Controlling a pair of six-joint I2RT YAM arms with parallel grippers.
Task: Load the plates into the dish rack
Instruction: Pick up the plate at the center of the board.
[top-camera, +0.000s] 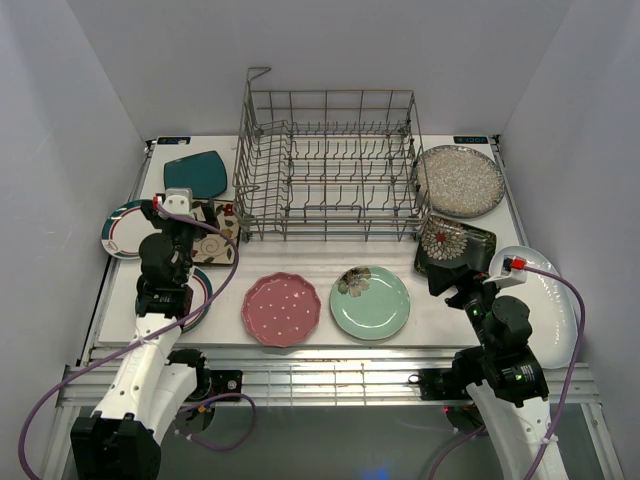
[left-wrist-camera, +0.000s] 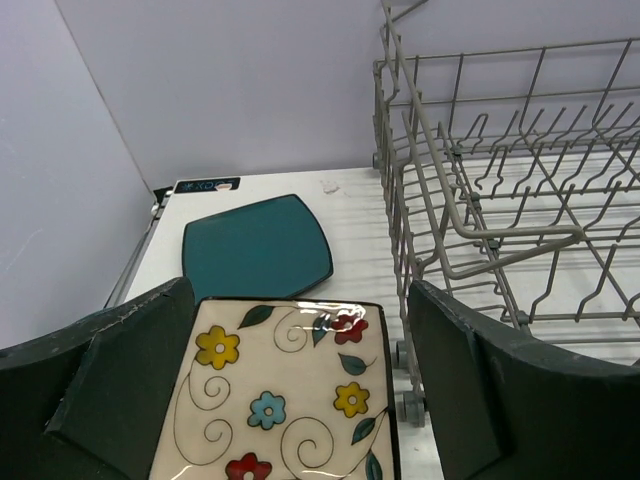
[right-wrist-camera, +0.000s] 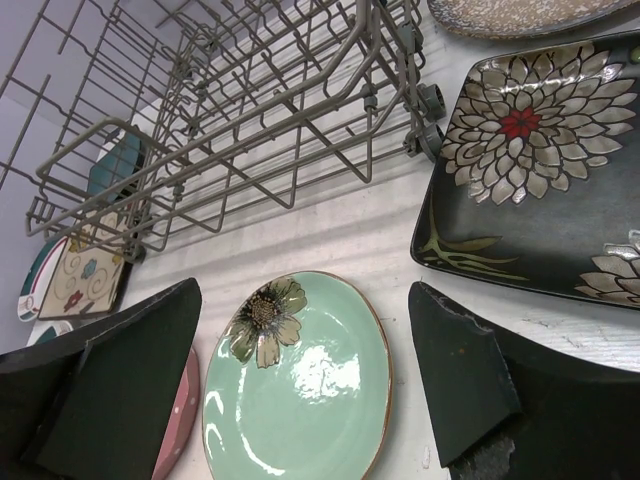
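Note:
The grey wire dish rack (top-camera: 330, 165) stands empty at the back centre. My left gripper (top-camera: 200, 215) is open and hovers over the cream floral square plate (left-wrist-camera: 285, 390), with the teal square plate (left-wrist-camera: 257, 248) beyond it and the rack (left-wrist-camera: 500, 190) on its right. My right gripper (top-camera: 452, 285) is open and empty just right of the mint green plate (right-wrist-camera: 300, 390). The dark floral square plate (right-wrist-camera: 530, 190) lies to its right and the pink dotted plate (right-wrist-camera: 178, 430) to its left. The speckled silver plate (top-camera: 459, 180) lies right of the rack.
A white rimmed round plate (top-camera: 122, 228) lies at the far left, and another (top-camera: 200, 290) is partly under my left arm. The big white oval plate (top-camera: 545, 300) lies at the right edge beside my right arm. White walls enclose the table.

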